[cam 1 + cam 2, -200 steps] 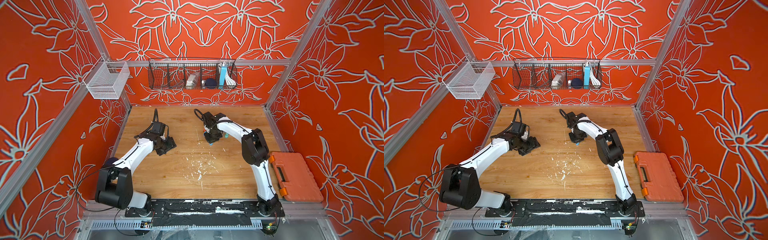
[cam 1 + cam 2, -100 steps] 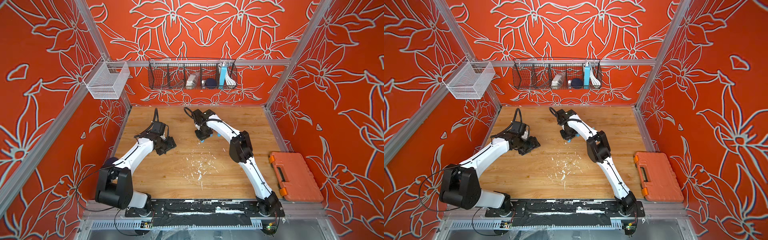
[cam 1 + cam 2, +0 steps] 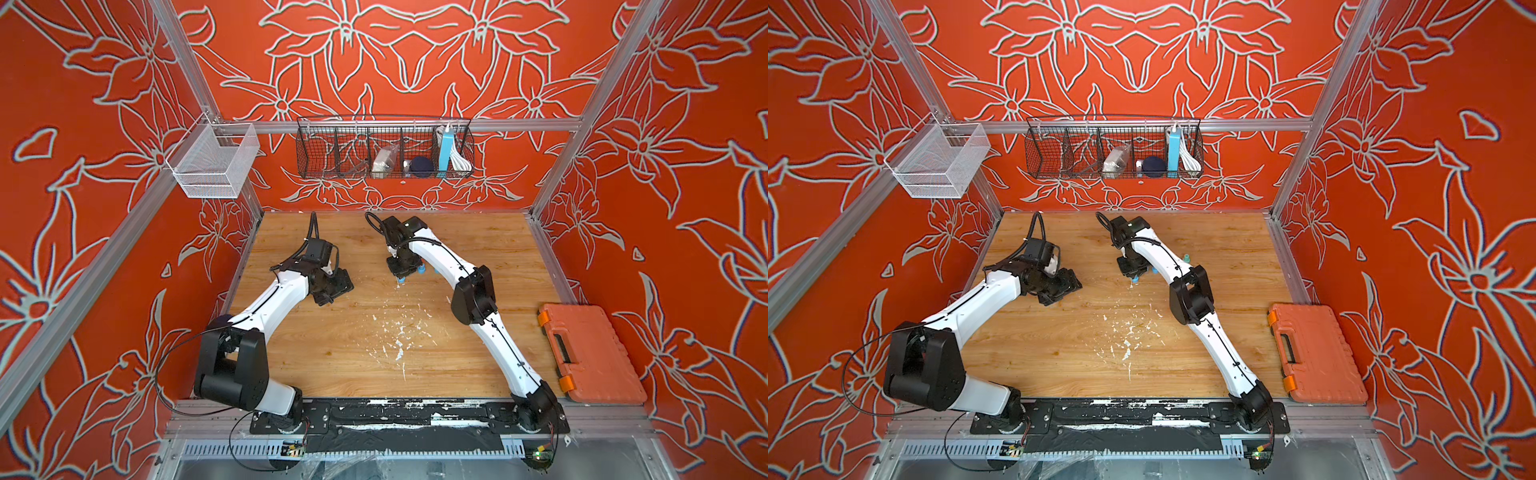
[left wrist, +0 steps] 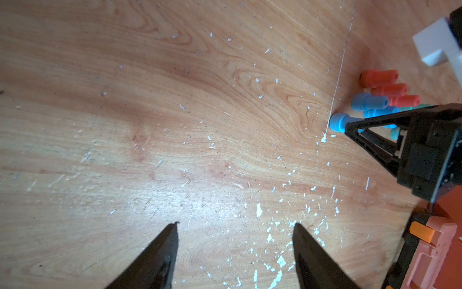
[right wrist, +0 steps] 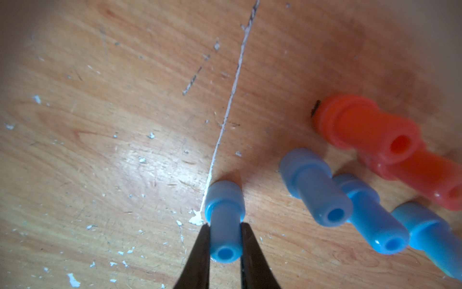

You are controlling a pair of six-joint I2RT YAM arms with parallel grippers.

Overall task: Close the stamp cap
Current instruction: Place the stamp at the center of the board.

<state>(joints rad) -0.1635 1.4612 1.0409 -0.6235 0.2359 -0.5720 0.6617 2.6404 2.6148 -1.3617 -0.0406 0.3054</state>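
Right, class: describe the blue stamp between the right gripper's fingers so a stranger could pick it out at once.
On the wooden table, toward the back, small blue and orange stamps lie bunched by the right gripper. One blue stamp sits apart from them, at the end of a thin white scratch. It alone is pinched between the two black fingers.

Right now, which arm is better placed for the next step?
Right: the right gripper is shut on a small blue plastic stamp. The left gripper hangs open, empty, over the wooden tabletop.
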